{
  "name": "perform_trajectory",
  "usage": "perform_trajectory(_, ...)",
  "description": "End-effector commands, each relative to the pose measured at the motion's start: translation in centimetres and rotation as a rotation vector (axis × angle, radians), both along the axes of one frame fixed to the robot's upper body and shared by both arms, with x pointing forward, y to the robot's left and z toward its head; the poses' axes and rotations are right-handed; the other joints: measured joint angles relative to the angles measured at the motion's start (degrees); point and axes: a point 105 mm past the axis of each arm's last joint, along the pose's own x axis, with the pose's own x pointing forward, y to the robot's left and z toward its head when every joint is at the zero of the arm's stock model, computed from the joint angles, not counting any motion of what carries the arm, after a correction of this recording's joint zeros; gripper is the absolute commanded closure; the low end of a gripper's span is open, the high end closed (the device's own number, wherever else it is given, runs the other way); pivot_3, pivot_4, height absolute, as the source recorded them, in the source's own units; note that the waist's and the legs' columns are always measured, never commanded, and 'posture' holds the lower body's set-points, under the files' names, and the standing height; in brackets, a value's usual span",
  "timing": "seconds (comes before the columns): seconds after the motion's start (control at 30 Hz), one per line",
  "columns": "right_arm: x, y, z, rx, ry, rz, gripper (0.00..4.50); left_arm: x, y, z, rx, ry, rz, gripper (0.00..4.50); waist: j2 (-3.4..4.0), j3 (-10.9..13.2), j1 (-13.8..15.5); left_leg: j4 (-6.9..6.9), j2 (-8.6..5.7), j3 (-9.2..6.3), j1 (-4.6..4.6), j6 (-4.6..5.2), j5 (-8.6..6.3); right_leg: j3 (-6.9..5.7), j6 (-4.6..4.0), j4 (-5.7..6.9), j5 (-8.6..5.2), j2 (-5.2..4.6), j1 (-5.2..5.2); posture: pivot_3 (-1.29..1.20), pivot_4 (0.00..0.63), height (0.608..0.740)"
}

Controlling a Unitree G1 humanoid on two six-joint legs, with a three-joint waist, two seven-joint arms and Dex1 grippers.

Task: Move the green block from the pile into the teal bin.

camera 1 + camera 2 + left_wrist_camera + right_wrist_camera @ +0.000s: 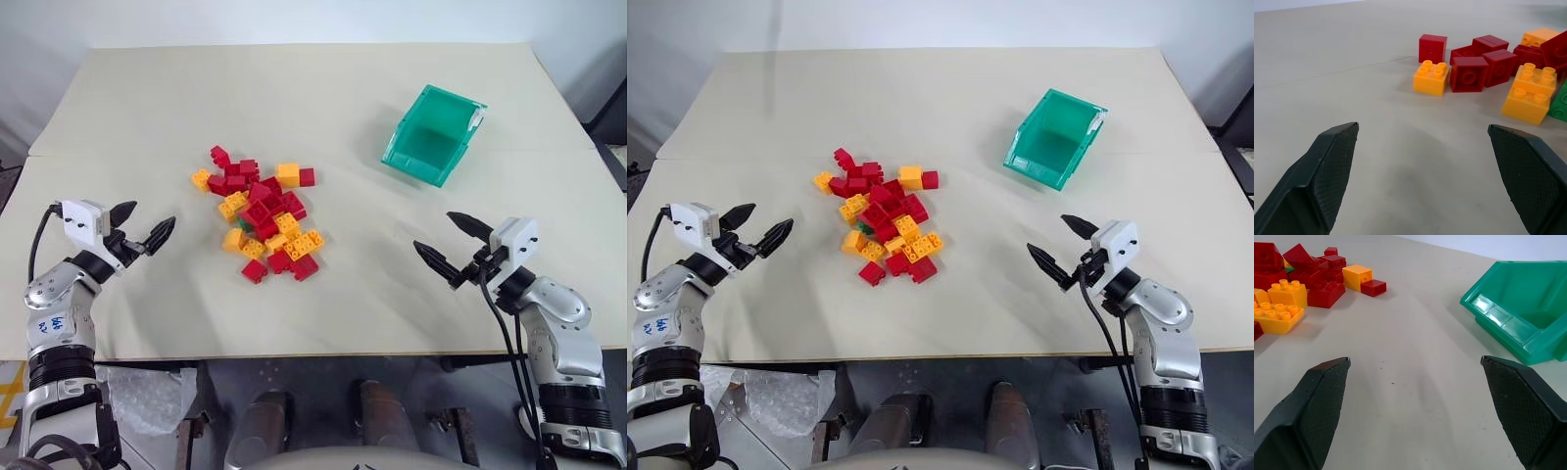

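Observation:
The pile (263,215) of red and yellow-orange studded bricks lies in the middle of the beige table (343,313). The green block (1559,103) is mostly buried among them; a green sliver (865,227) peeks out at the pile's left side. At the back right, the teal bin (434,134) lies with its open front lip toward the pile, and nothing is inside. My left gripper (152,215) hovers open to the left of the pile, pointing at it. To the right of the pile and in front of the bin, my right gripper (436,230) is open and holds nothing.
The table's front edge (323,352) runs nearer to me than both wrists. Bare table lies between the pile and the bin, and between each gripper and the pile. Bubble wrap (147,397) sits below the table's front left.

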Motion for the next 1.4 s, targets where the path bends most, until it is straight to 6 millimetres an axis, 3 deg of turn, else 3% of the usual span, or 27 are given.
perform_trajectory(0.03,-0.1,-0.4,1.2,-0.015,-0.052,0.0,0.01,-0.2,0.0,1.4,-0.004,-0.059,-0.007,0.0,0.0,0.0,0.01,0.0,0.0,0.0,0.0,0.0,0.0,0.0,0.0,0.0,0.0,0.0,0.0,0.0,0.15,0.74)
perform_trajectory(0.23,0.0,-0.3,1.3,-0.016,-0.051,0.008,0.01,-0.3,-0.5,2.1,-0.003,-0.074,-0.028,0.0,0.0,0.0,0.01,0.01,0.02,0.0,0.0,0.0,0.0,0.01,0.0,0.01,0.0,0.0,0.0,0.0,0.15,0.74)
perform_trajectory(0.43,0.6,0.2,1.9,-0.026,-0.059,0.05,0.01,-1.9,-1.9,3.1,0.004,-0.122,-0.157,0.0,0.0,0.0,-0.16,0.0,0.1,0.04,0.02,0.0,0.0,0.06,0.0,0.01,0.0,0.0,0.0,0.0,0.15,0.74)
perform_trajectory(0.53,1.0,0.8,2.4,-0.033,-0.066,0.086,0.0,-3.3,-2.4,3.5,0.011,-0.137,-0.211,0.48,0.0,0.0,-0.18,0.02,0.1,0.06,0.03,0.0,0.0,0.07,0.0,0.01,0.0,0.0,0.0,0.0,0.15,0.74)
perform_trajectory(0.8,0.8,2.4,2.8,-0.063,-0.039,0.246,0.0,-8.4,-4.3,3.8,0.003,-0.065,-0.431,2.88,0.0,0.0,-0.13,0.02,0.18,0.08,0.01,0.08,-0.08,0.16,-0.01,-0.09,0.0,0.0,0.0,0.0,0.15,0.74)
perform_trajectory(0.93,1.5,3.2,3.8,-0.071,-0.057,0.283,0.0,-10.3,-7.9,3.4,0.039,0.012,-0.636,4.06,0.02,0.01,-0.02,0.08,0.19,0.11,0.02,0.1,-0.09,0.24,-0.01,-0.28,0.0,0.0,0.0,0.0,0.15,0.74)
perform_trajectory(1.0,1.8,3.3,4.1,-0.069,-0.071,0.277,0.0,-10.1,-9.5,3.2,0.043,0.033,-0.695,4.47,0.05,0.02,0.21,0.15,0.17,0.12,0.02,0.11,-0.11,0.28,-0.01,-0.29,0.0,0.0,0.03,0.0,0.15,0.74)
perform_trajectory(1.1,2.0,3.6,4.3,-0.062,-0.079,0.276,0.0,-9.1,-11.9,2.4,0.048,0.091,-0.765,4.47,0.05,0.02,0.36,0.17,0.16,0.1,0.02,0.11,-0.11,0.27,-0.01,-0.26,0.0,0.01,0.03,0.0,0.15,0.74)
perform_trajectory(1.2,1.7,4.2,4.2,-0.056,-0.08,0.296,0.0,-6.7,-13.8,1.9,0.077,0.098,-0.776,4.47,0.05,0.02,0.36,0.18,0.08,0.14,0.01,0.11,-0.11,0.28,0.01,-0.14,0.01,0.01,0.02,0.0,0.15,0.74)
perform_trajectory(1.4,0.0,5.3,3.6,-0.063,-0.039,0.384,0.0,-0.7,-14.5,1.1,0.142,0.088,-0.656,4.47,0.05,0.02,0.0,0.24,-0.1,0.17,-0.01,0.11,-0.11,0.25,0.02,0.04,0.02,0.15,0.01,0.0,0.15,0.74)
